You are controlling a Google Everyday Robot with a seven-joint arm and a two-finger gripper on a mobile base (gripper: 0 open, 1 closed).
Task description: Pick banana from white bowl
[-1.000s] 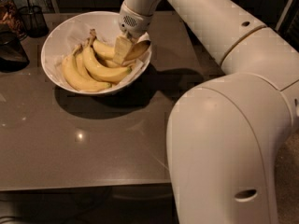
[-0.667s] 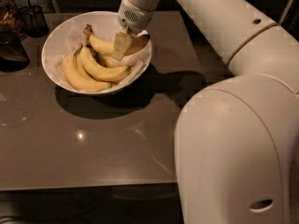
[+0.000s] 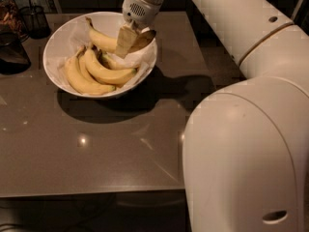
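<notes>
The white bowl [image 3: 53, 50] stands at the back left of the brown table, lined with white paper. A cluster of three yellow bananas [image 3: 89, 74] lies in its front half. The single banana [image 3: 102, 39] is at the back of the bowl, its dark stem pointing up and left. My gripper [image 3: 131, 40] comes down from above over the bowl's right side and is shut around the middle of this banana. The banana's right end sticks out past the fingers [image 3: 124, 40], in shadow.
A dark glass jar [image 3: 12, 52] and a black mesh cup [image 3: 35, 21] stand left of the bowl at the table's far left. My white arm and body [image 3: 241, 144] fill the right side. The table's front edge [image 3: 91, 193] runs along the bottom.
My gripper has risen a little and drawn the single banana up with it. The banana's stem end now stands higher over the bowl's back. The clustered bananas have not moved.
</notes>
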